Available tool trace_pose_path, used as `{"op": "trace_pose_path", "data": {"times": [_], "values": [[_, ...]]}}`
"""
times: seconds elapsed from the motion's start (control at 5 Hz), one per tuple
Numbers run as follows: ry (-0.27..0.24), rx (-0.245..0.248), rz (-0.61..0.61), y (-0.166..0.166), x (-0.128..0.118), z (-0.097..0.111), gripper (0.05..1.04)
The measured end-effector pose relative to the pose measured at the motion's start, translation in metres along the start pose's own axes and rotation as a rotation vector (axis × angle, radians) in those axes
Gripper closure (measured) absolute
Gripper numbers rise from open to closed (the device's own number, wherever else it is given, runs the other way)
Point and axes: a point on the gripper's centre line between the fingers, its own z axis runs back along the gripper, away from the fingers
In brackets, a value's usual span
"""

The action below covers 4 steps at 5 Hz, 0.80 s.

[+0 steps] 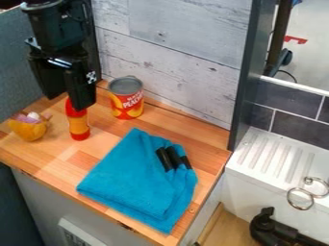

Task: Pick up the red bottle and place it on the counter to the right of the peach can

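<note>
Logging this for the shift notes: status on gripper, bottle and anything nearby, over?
Gripper over red bottle, contact unclear. Bottle upright on wooden counter. Close by: can, yellow object, folded blue cloth. Over.

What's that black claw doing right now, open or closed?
Gripper: open, its two fingers apart, at the top of the bottle; whether it touches it, I can't tell.
</note>
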Motion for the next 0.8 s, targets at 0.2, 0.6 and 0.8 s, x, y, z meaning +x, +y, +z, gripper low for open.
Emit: {"op": "trace_pose_path", "data": {"times": [0.2,0.6,0.8], "values": [[0.023,-0.012,0.001,0.0,-0.001,-0.007,0.076],[-0.01,0.036,0.025,0.036,0.024,0.005,0.076],[0.027,0.088,0.033,0.055,0.034,0.005,0.076]]}}
